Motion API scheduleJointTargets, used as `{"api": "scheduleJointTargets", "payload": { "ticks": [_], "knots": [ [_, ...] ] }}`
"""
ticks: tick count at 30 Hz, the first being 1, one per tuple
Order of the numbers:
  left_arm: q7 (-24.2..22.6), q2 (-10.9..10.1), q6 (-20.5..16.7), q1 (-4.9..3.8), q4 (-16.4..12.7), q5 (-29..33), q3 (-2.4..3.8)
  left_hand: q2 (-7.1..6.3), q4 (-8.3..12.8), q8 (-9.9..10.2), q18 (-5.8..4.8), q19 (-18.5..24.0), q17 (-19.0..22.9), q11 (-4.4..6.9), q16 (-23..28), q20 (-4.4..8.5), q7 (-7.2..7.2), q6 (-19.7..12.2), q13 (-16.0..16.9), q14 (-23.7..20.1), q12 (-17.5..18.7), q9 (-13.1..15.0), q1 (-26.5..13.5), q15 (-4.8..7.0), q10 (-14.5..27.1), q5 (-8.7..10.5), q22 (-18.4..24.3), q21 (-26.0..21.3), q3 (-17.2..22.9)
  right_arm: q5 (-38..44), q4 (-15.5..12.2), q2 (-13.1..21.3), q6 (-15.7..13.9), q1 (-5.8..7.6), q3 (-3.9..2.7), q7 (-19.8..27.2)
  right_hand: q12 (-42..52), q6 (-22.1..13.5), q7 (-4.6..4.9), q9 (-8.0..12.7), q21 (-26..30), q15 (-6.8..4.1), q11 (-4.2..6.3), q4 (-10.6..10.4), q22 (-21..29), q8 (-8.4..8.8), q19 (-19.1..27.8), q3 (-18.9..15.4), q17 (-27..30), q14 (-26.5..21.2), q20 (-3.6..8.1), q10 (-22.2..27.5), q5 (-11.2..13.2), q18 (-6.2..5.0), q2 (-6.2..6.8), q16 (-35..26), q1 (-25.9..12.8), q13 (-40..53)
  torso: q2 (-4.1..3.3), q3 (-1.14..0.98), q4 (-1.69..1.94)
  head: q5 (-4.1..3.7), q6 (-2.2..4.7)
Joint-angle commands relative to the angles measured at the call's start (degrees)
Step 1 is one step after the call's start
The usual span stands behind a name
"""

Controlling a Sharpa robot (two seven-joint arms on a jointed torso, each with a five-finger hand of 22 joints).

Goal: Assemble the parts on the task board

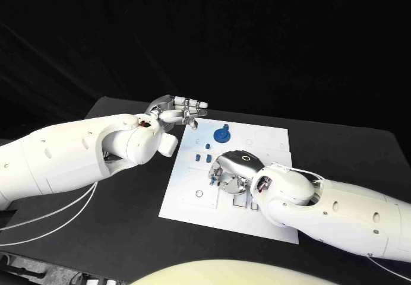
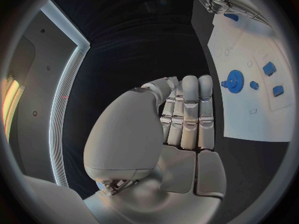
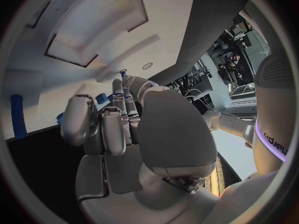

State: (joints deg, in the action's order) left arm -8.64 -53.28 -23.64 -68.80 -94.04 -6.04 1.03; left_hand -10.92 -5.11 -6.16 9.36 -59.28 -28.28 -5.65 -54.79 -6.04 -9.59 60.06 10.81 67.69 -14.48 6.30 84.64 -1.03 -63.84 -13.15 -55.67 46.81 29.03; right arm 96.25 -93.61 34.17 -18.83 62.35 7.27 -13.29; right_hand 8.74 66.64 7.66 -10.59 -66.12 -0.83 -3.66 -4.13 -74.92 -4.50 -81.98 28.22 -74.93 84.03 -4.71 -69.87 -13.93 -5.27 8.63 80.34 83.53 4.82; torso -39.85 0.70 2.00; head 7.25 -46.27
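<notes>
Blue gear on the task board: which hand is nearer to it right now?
Left, narrowly. The left hand hovers off the task board edge, just beyond the blue gear. The right hand is over the board's middle, on the gear's near side.

The head view looks steeply down from above onto the table (image 1: 120, 113), with the board (image 1: 265, 136) at centre and both arms entering from the sides. The left wrist view sits close behind the left hand (image 2: 181, 119) and faces out past it over the board (image 2: 249, 114), seen at its rim. The right wrist view sits close behind the right hand (image 3: 124, 129), just over the board (image 3: 37, 104). All three views share the board.
</notes>
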Motion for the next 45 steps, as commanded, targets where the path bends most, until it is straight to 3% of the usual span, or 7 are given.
{"api": "scheduleJointTargets", "payload": {
  "ticks": [1,27,32,36,45],
  "knots": [
    [-0.1,0.1,1.0,-0.08,-0.1,0.3,0.03,0.29,0.3,-0.3,1.04,0.4,0.1,-0.09,0.3,-0.1,-0.34,-0.1,0.1,-0.3,-0.2,-0.1,-0.1,-0.07,0.5,0.11,0.0,-0.3,-0.1,0.9,0.1,-0.2,1.0,-0.17,0.03,0.2,-0.3,0.3,-0.04,-0.1,0.2,-0.06,-0.05,0.1,-8.4,-0.28,-0.1,0.3,-0.1,3.1,-0.16,-0.2,-0.3,0.87,-0.16,0.3,-0.4,0.0,0.0,0.03,0.0,0.13,-0.04],
    [0.4,0.1,1.3,-0.11,-0.2,0.3,0.03,0.28,0.3,-0.3,1.07,0.5,0.1,-0.12,0.3,-0.12,-0.36,-0.1,0.1,-0.4,-0.2,-0.1,-0.2,-0.09,0.6,0.11,0.1,-0.4,-0.2,1.9,1.2,-1.4,4.2,-0.55,0.18,-0.9,-0.5,0.2,-0.01,-0.1,1.0,0.02,-0.12,0.3,-8.2,-0.14,0.2,0.0,0.3,3.0,-0.24,0.0,0.1,0.73,-0.17,0.1,-1.2,-0.1,0.01,0.03,0.0,0.2,-0.24],
    [0.4,0.1,1.4,-0.11,-0.1,0.3,0.03,0.28,0.3,-0.3,1.07,0.5,0.1,-0.12,0.3,-0.12,-0.36,-0.1,0.1,-0.4,-0.2,-0.1,-0.2,-0.09,0.6,0.11,0.1,-0.4,-0.2,1.9,1.4,-1.5,4.2,-0.58,0.22,-0.7,-1.6,-1.5,0.57,0.2,1.4,0.5,-0.73,0.3,-8.2,0.75,0.3,-0.5,0.4,2.9,-0.53,1.7,-0.8,0.71,0.38,0.1,-2.7,-0.5,0.07,0.02,-0.02,0.2,-0.24],
    [0.5,0.1,1.5,-0.11,-0.1,0.3,0.03,0.28,0.3,-0.3,1.07,0.5,0.1,-0.12,0.3,-0.12,-0.36,-0.1,0.1,-0.4,-0.2,-0.1,-0.2,-0.09,0.6,0.11,0.1,-0.4,-0.2,1.8,1.3,-1.5,3.3,-0.58,0.24,-0.5,-2.7,-3.6,1.33,0.9,2.1,1.15,-1.54,0.2,-8.1,1.02,0.5,-1.1,0.5,2.9,-1.02,3.7,-1.1,0.65,1.15,0.1,-4.0,-0.9,0.07,0.0,-0.05,0.18,-0.23],
    [0.6,0.1,1.6,-0.11,0.0,0.3,0.03,0.3,0.4,-0.3,1.09,0.5,0.1,-0.13,0.3,-0.14,-0.36,-0.1,0.1,-0.4,-0.3,-0.1,-0.2,-0.1,0.8,0.1,0.2,-0.5,-0.2,1.8,-0.1,-0.1,-0.8,-0.58,0.24,-0.5,-3.8,-5.7,1.62,1.5,4.2,1.78,-2.29,0.4,-7.6,0.94,1.2,-2.1,1.2,2.6,-1.64,7.0,-0.2,0.31,1.92,-0.2,-4.9,-1.1,0.09,-0.02,-0.03,0.03,0.02]
  ]
}}
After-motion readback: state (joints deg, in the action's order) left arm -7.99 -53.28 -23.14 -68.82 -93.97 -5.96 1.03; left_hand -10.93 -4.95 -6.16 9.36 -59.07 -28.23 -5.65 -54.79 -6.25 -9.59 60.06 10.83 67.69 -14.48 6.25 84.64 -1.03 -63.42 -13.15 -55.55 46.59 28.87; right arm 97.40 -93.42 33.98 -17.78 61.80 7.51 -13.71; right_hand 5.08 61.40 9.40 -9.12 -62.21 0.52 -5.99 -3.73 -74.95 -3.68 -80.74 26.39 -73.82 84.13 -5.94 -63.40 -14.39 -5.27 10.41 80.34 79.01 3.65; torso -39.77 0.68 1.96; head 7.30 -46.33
